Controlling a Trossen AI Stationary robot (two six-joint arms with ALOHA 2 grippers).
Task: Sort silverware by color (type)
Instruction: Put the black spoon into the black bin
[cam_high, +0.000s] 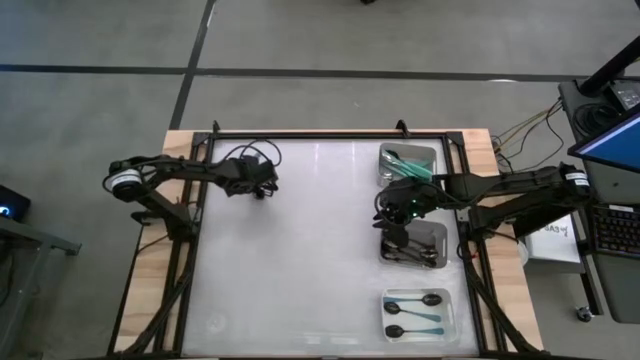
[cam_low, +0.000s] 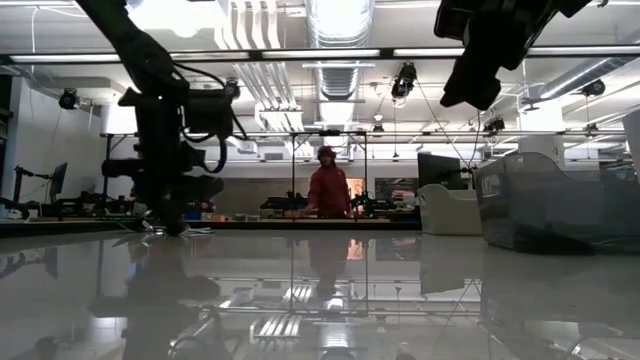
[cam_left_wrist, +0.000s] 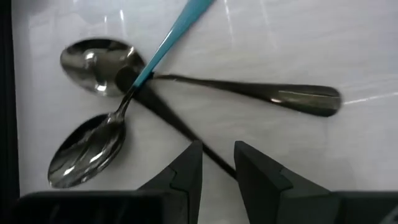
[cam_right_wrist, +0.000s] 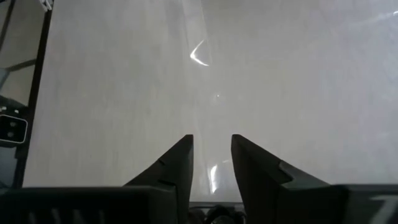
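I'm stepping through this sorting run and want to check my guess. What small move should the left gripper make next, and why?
Probably lower the left gripper and shut on the thin black handle running between its open fingers. Three spoons lie crossed there, unsorted; the right gripper is open and empty.

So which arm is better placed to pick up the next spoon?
Probably the left: its tool hovers open over crossed spoons on the table. The right tool is beside the trays, seeing only bare table.

A lab: ceiling ducts (cam_low: 335, 25), equipment benches (cam_low: 60, 205).
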